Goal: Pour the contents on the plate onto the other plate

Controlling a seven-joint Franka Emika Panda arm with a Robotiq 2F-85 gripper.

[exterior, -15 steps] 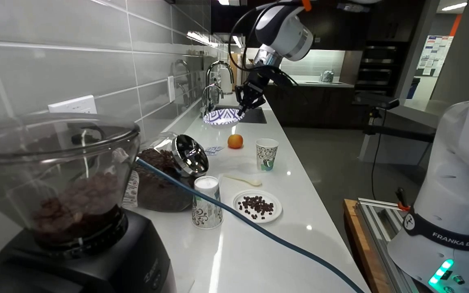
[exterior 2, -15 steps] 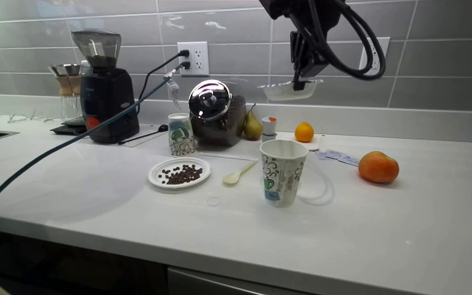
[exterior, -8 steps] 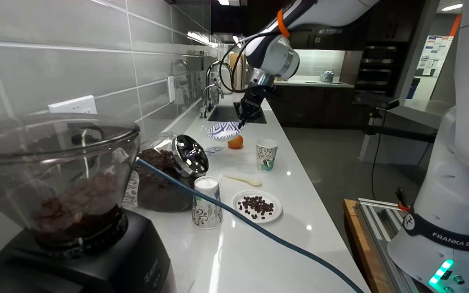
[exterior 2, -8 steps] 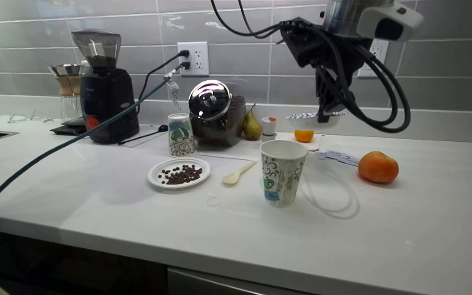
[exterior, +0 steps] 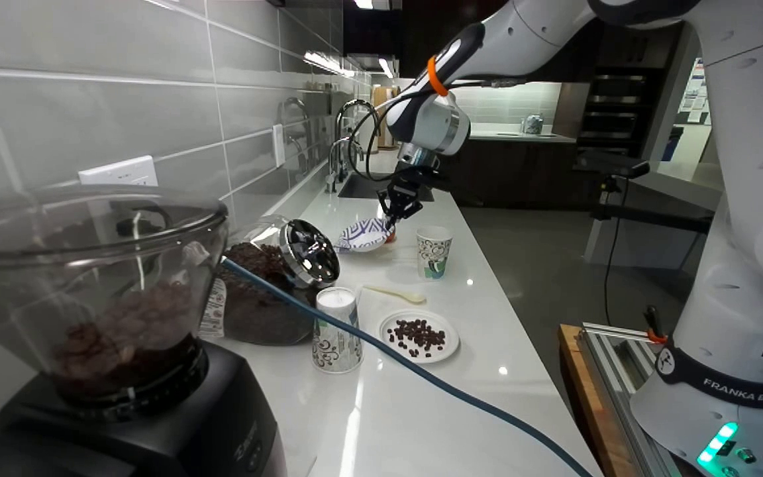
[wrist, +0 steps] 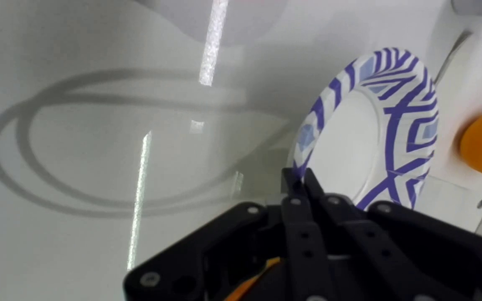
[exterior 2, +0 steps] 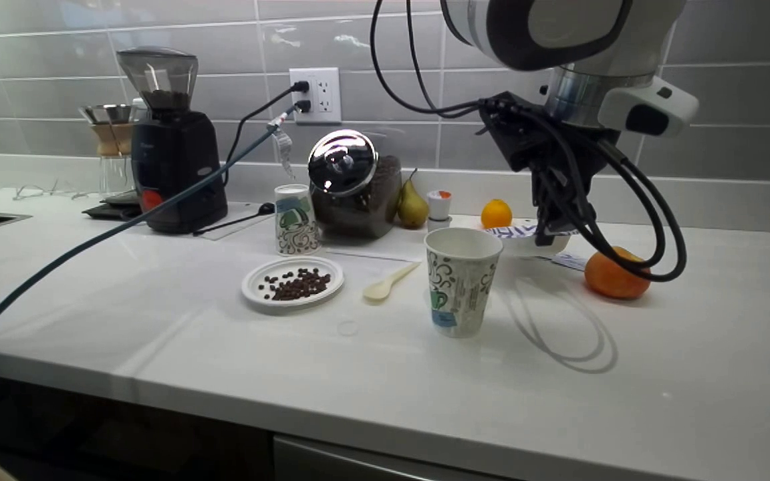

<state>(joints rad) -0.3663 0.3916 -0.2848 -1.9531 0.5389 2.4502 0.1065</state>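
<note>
Wrist view: rim pinched, pouring apparently over

From where I stand, the gripper has the rim of the patterned plate nipped between its 2 fingertips, behind the standing cup and to its right in an exterior view. The coming move turns on its slope: round, so with no long axis, the plate reaches from the fingertips toward the wall, its wall-side edge lower. I can't make out whether it touches the counter. Setting it down level looks like the next job; let go early, it could skid.

Its visible well is bare. Left of the cup in an exterior view, the dark bits lie on the plain plate, so I judge the task nearly done. Behind the cup and to its left, a lidded jar holds dark beans; farther left, a grinder has brown beans in its hopper. The cup's inside bottom is hidden.
</note>
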